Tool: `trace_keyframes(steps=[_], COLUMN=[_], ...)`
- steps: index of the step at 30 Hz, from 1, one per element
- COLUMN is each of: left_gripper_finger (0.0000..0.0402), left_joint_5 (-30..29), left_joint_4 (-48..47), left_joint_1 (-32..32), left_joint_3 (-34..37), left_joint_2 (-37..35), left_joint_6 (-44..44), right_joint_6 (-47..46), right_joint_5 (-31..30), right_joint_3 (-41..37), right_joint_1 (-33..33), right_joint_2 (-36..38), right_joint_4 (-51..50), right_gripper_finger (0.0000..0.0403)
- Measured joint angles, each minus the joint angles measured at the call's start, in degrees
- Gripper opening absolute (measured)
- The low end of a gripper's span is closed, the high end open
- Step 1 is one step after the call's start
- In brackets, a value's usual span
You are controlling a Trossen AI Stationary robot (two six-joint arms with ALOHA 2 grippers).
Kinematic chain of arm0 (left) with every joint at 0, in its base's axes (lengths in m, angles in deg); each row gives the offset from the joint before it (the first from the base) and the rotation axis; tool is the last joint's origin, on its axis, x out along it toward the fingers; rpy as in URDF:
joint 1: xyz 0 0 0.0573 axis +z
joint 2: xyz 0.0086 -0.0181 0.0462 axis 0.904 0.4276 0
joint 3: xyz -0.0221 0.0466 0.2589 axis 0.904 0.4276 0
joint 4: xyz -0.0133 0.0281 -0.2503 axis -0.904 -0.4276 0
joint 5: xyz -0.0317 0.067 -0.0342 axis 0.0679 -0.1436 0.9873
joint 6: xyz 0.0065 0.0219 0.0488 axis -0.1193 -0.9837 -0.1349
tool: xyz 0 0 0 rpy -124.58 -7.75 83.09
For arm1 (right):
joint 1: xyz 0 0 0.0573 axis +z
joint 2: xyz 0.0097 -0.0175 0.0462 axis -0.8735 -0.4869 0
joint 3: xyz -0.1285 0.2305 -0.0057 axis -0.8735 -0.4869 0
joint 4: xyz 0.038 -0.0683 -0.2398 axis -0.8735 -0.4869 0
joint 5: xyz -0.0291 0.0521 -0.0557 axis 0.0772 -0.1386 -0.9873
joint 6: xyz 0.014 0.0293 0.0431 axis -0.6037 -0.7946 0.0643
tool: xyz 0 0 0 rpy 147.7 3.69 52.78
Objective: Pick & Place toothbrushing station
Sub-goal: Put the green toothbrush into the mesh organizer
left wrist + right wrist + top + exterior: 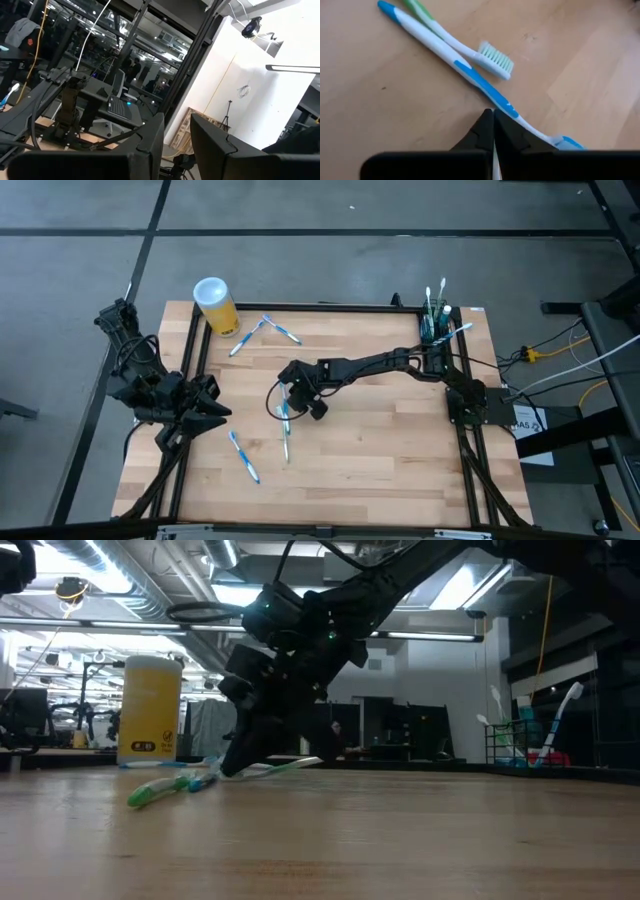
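The toothbrushing station (pixel 437 325), a small black holder with several toothbrushes standing in it, sits at the table's far right corner; it also shows in the low view (pixel 515 745). My right gripper (pixel 290 395) is shut and reaches to the table's middle, tips down at the wood (pixel 235 765). Just past its tips (pixel 493 117) lie a blue-and-white toothbrush (pixel 470 75) and a green-and-white toothbrush (pixel 465 50), flat on the table. My left gripper (pixel 215 402) waits open at the left, empty (pixel 175 135). My right gripper's shut fingertips (pixel 485 125) come slanting down from the table's right side, right beside the neck end of the blue-and-white toothbrush's handle (pixel 502 102). I cannot tell whether they touch it. A thin white sliver shows between the fingers; what it is cannot be told.
A yellow cup with a white lid (pixel 216 305) stands at the far left. Two toothbrushes (pixel 247 340) (pixel 283 331) lie beside it, and another blue one (pixel 245 457) lies nearer the front. Black frame rails run along the table's left and right edges.
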Motion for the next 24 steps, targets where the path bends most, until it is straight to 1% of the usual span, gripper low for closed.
trace_keyframes(steps=[5, 7, 15, 18, 21, 24], left_gripper_finger=[0.0090, 0.0090, 0.0090, 0.0090, 0.0090, 0.0090], left_joint_5=[0.00, 0.00, -0.10, -0.11, -0.17, -0.17], left_joint_4=[0.00, 0.00, 0.20, 0.18, 0.20, 0.20], left_joint_1=[0.00, 0.00, 0.00, 0.00, -0.04, -0.07], left_joint_3=[0.00, 0.00, 0.00, 0.00, 0.00, 0.00], left_joint_2=[0.00, 0.00, 0.00, 0.00, 0.00, 0.00], left_joint_6=[0.00, 0.00, -1.01, -1.39, -2.72, -3.69], right_joint_6=[-4.60, -6.19, -15.81, -19.50, -22.11, -23.65], right_joint_5=[-0.46, -1.70, -4.94, -7.07, -9.47, -10.53], right_joint_3=[0.30, 1.37, 10.91, 12.64, 12.74, 12.74], right_joint_1=[0.17, 0.50, 0.03, -1.32, -3.10, -5.65], right_joint_2=[0.06, 0.06, 0.45, 2.26, 5.51, 8.79], right_joint_4=[-0.31, -0.98, -3.19, -3.49, -3.48, -3.77], right_gripper_finger=[0.0004, 0.0003, 0.0001, 0.0001, 0.0001, 0.0001])
